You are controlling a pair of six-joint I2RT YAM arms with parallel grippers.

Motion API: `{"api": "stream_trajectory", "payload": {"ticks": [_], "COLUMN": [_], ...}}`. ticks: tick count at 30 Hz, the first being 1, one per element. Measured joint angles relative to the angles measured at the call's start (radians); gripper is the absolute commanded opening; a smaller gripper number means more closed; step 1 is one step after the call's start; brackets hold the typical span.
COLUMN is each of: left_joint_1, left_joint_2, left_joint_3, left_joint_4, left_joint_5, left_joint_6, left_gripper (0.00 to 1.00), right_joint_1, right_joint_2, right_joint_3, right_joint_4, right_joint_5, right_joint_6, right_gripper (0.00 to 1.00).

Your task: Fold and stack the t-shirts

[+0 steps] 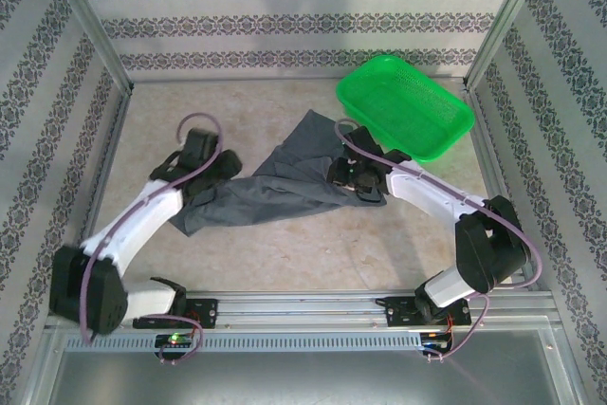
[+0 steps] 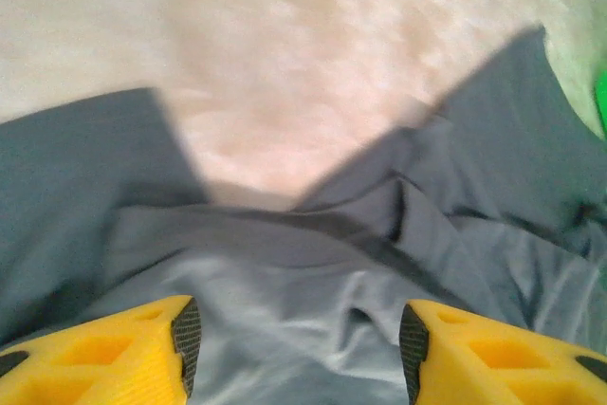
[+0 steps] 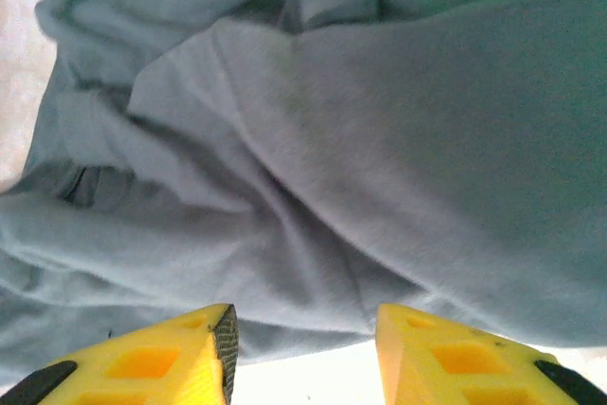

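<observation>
A dark slate-grey t-shirt (image 1: 275, 187) lies crumpled across the middle of the table, stretched between the two arms. My left gripper (image 1: 204, 173) sits over its left end; in the left wrist view (image 2: 296, 353) the yellow fingers (image 2: 142, 353) stand apart with wrinkled cloth (image 2: 303, 272) lying below and between them, not pinched. My right gripper (image 1: 356, 180) is at the shirt's right side. In the right wrist view (image 3: 303, 348) its jaws are open just off the hem of the fabric (image 3: 332, 158), with bare table showing between the fingertips.
A bright green mesh basket (image 1: 406, 106) stands at the back right, close behind the right arm, with a corner of the shirt reaching toward it. Metal frame posts and patterned walls bound the table. Bare tabletop (image 1: 285, 253) lies in front of the shirt.
</observation>
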Motion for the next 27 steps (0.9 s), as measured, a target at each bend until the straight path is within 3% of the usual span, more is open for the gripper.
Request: {"api": "stream_trajectory", "payload": {"ticks": [5,10,13,19,21,23,27], "left_joint_1": [-0.109,-0.170,-0.171,-0.178,-0.182,-0.183,-0.184], "left_joint_2": [0.349,0.628,0.719,0.758,0.758,0.758,0.759], "left_joint_3": [0.249,0.497,0.581,0.608,0.607,0.604,0.602], "left_joint_4": [0.005,-0.054,-0.110,-0.209,-0.211,-0.209,-0.206], "left_joint_5": [0.021,0.002,-0.018,-0.073,-0.074,-0.072,-0.072], "left_joint_6": [0.153,0.252,0.255,0.241,0.235,0.231,0.219], "left_gripper": [0.64,0.61,0.60,0.56,0.50,0.37,0.02], "right_joint_1": [-0.092,-0.165,-0.178,-0.187,-0.187,-0.187,-0.187], "right_joint_2": [-0.078,-0.191,-0.250,-0.299,-0.299,-0.299,-0.299], "right_joint_3": [-0.070,-0.136,-0.165,-0.195,-0.196,-0.196,-0.196], "right_joint_4": [0.005,-0.008,-0.015,-0.030,-0.030,-0.029,-0.030], "right_joint_5": [-0.019,-0.030,-0.031,-0.034,-0.034,-0.039,-0.042], "right_joint_6": [0.000,0.000,0.000,0.001,0.001,0.001,0.001], "right_gripper": [0.45,0.45,0.45,0.45,0.44,0.45,0.44]}}
